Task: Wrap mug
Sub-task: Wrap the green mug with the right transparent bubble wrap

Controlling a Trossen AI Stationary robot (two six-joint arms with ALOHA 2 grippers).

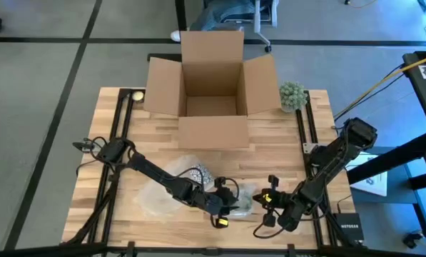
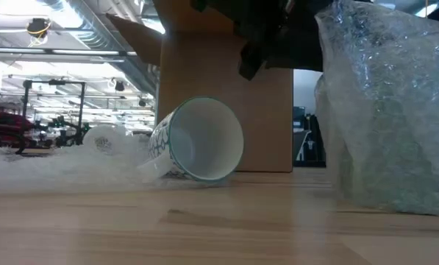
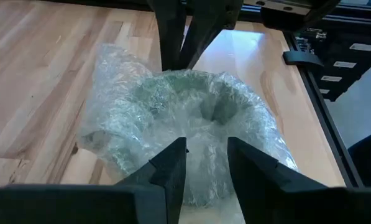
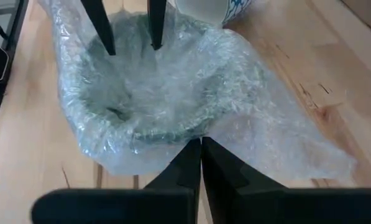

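Ceramic mug: a white mug with a dark patterned outside [image 2: 197, 140] lies on its side on the pale wooden table [image 1: 284, 139], mouth toward the low camera, near the table's middle and just left of the bundle; rigid, breakable, apt to roll.
Left gripper: the left gripper [image 3: 205, 165] hangs over the bundle with fingers apart, film between them but not pinched.
Bubble wrap: a clear, crinkled sheet [image 4: 166, 93] is bunched around a greenish bowl-shaped form; light, limp, slippery, best taken at a free edge.
Right gripper: the right gripper [image 4: 201, 163] has fingers pressed together at the sheet's near edge; I cannot tell whether film is caught.
Cardboard box: an open brown box [image 1: 213, 89] stands behind, well apart.
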